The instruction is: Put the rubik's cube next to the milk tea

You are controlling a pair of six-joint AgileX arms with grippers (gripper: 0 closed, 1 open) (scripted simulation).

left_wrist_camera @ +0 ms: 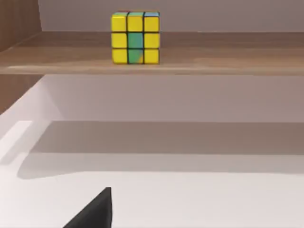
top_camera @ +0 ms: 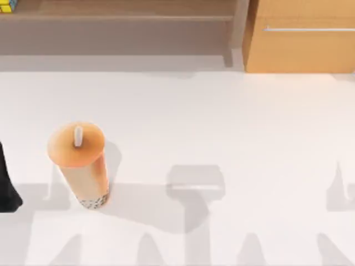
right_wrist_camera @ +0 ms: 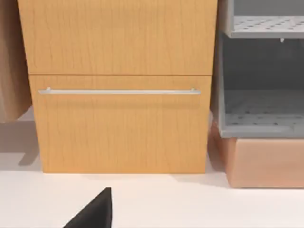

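Fingers could not be judged on either arm: each wrist view caught just a dark wedge at its lower edge, the left gripper (left_wrist_camera: 92, 211) and the right gripper (right_wrist_camera: 92, 211), so whether the jaws stood apart or together I cannot tell. Neither touched anything. From above, a dark piece of the left arm (top_camera: 6, 185) sat at the table's left edge, near the milk tea and well apart from the cube.

One rubik's cube (left_wrist_camera: 135, 38) sat on a wooden shelf (left_wrist_camera: 213, 52) raised above the white table (top_camera: 233, 122), its yellow face with a green centre column toward the left wrist camera. In the top view it peeked in at the far left corner (top_camera: 8, 5). Being on the left and squarely in that camera's sight, it looked like the left arm's job.

One milk tea (top_camera: 77, 160) stood upright on the table's left half, orange lid and white straw up, pearls at its base, with bare table around it for the cube.

One drawer cabinet (right_wrist_camera: 118, 85) with a single metal handle faced the right wrist, a grey rack (right_wrist_camera: 261, 95) beside it; the right arm seemed idle.
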